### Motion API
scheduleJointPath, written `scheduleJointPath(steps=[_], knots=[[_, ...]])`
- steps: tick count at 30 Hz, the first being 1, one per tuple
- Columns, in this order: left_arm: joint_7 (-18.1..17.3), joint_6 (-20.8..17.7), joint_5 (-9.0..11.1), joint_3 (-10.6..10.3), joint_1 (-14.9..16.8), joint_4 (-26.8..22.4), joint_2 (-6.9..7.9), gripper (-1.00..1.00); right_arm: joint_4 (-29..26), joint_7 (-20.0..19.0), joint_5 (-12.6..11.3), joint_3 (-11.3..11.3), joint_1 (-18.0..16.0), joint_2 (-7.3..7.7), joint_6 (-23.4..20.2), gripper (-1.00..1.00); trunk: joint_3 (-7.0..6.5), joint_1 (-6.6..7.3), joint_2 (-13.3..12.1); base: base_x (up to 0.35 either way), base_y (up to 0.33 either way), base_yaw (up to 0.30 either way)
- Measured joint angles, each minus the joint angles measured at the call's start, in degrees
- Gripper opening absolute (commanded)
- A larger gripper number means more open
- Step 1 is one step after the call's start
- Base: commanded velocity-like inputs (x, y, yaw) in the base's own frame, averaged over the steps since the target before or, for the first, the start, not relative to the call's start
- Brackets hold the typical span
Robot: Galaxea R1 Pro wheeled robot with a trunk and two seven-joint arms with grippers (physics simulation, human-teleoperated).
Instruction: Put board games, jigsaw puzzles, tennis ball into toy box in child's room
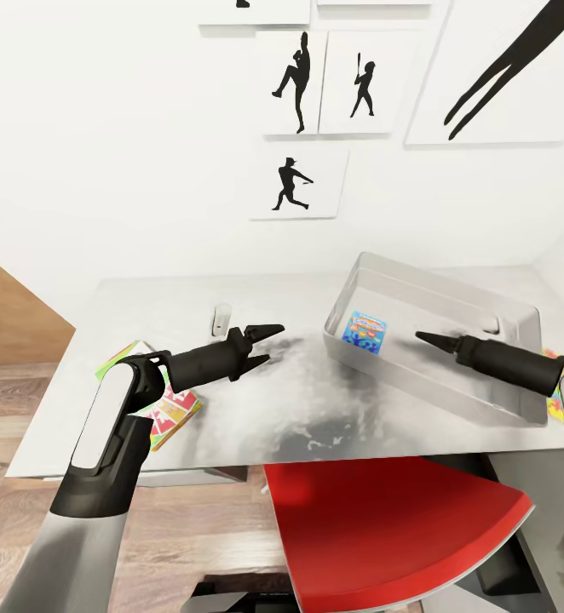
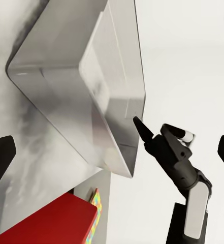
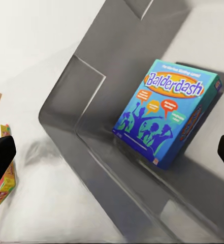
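The long pale table (image 1: 256, 409) spans the head view under a white wall hung with black baseball-player silhouette pictures (image 1: 297, 183); a red chair seat (image 1: 384, 528) sits tucked below its near edge. On the table's right half stands the toy box (image 1: 452, 298), a shallow silvery bin with sloping sides. Flat on its floor lies the blue Balderdash board game (image 1: 364, 330), its orange title and dark blue figures plain in the right wrist view (image 3: 165, 109), so one toy looks already stowed.

The step in hand, as I judge it, is fetching the next toy. At the table's left edge, partly under the left arm, lies a board game with a green edge and red-and-white print (image 1: 173, 413), probably the Monopoly. Slivers of bright yellow, pink and green, likely the jigsaw puzzles (image 1: 558, 407), show at the far right edge behind the right arm.

The left gripper (image 1: 263, 345) hovers over bare table between that game and the box, fingers spread wide and empty. The right gripper (image 1: 425, 340) hangs over the box's near rim; its fingers are spread wide open and hold nothing.

The next move likely calls for swinging the left gripper back and down to the green-edged game, gripping it by an edge.
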State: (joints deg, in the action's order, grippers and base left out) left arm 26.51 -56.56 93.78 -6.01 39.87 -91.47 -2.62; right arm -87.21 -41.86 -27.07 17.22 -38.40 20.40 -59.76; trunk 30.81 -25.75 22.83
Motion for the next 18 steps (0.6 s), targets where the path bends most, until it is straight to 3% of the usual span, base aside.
scheduleJointPath(steps=[10, 15, 18], knots=[[-0.11, -0.04, 0.27, 0.0, 0.05, -0.1, 0.01, 1.0, -3.75, 0.04, -1.09, 3.37, 3.61, 0.35, 0.01, 1.0, -0.03, 0.0, 0.0, 0.0, 0.0, 0.0], [-0.17, -0.07, 0.36, 0.0, 0.08, -0.19, 0.01, 1.0, -4.63, -0.06, -1.34, 6.42, 4.68, 1.66, 0.02, 1.0, -0.26, 0.0, 0.0, 0.0, 0.0, 0.0], [-0.2, -0.08, 0.37, 0.0, 0.08, -0.2, 0.01, 1.0, -4.78, -0.08, -1.43, 7.11, 5.01, 2.2, 0.0, 1.0, -0.46, 0.0, 0.0, 0.0, 0.0, 0.0]])
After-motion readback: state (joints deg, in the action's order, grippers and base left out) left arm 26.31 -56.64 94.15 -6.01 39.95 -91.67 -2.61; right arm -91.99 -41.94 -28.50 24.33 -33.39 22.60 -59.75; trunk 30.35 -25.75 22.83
